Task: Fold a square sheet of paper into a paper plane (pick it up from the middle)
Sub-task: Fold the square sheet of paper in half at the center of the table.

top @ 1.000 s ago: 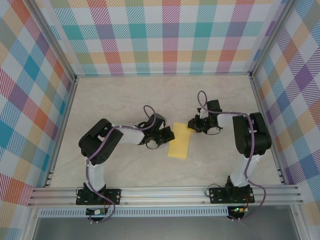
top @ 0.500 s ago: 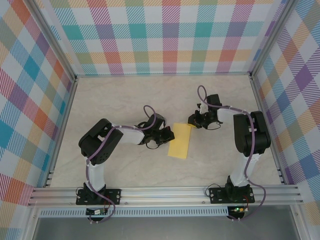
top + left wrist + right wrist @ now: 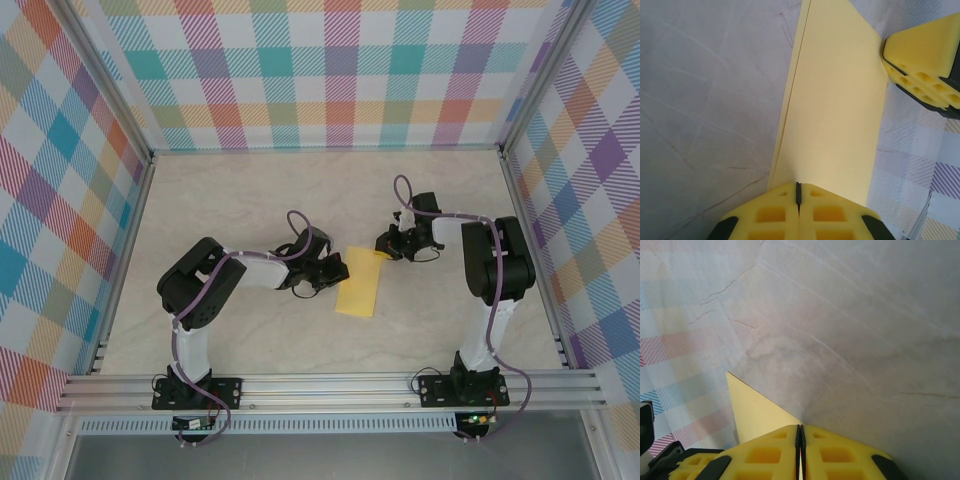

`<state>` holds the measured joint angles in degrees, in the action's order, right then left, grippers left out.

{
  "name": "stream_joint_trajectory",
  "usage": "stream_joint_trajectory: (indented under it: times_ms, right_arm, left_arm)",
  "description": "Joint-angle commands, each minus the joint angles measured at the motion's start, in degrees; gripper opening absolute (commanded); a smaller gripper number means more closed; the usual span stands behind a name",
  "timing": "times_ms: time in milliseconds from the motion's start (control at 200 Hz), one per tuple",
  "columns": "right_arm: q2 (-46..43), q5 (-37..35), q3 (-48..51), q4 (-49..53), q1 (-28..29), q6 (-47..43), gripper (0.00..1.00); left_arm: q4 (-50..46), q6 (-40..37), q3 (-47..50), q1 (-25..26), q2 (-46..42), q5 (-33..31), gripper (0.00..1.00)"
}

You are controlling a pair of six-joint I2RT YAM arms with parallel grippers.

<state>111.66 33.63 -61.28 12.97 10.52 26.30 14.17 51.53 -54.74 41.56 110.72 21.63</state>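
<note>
Lying flat on the tabletop [image 3: 250,200], the square sheet of paper [image 3: 361,283], already folded to a long strip, stretches straight ahead of the clenched left end effector [image 3: 798,186] touching its near edge, with the slightly open right end effector [image 3: 800,428] at its far corner.

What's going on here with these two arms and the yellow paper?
Two robot arms are working on the square sheet of paper, which lies on the table already folded in half into a narrow rectangle. The left gripper is shut with its tips at the paper's left side; the right gripper is slightly open at its far right corner. Whether either pinches the paper or only presses on it is unclear. No plane shape yet.
</note>
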Motion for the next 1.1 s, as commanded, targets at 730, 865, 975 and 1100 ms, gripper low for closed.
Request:
stream_joint_trajectory:
  times_ms: [730, 865, 975, 1100]
  right_arm:
    - [1.12, -2.18, 3.44, -1.6, -0.5, 1.12, 0.12]
    - [-4.09, -1.37, 3.0, 0.3, -0.65, 1.43, 0.13]
    - [-8.71, 2.23, 2.02, 2.03, -0.68, 0.25, 0.14]
    - [-13.93, 4.94, 5.67, 1.02, -0.46, 1.26, 0.15]
  left_arm:
    - [-5.88, -1.25, 2.63, 1.23, 0.77, -0.62, 0.0]
    - [-6.18, -1.37, 2.53, 1.16, 0.47, -0.79, 0.0]
    - [-6.42, -1.52, 2.28, 1.19, 0.64, -0.62, 0.0]
    - [-5.97, -1.32, 2.82, 1.17, 0.24, -0.97, 0.0]
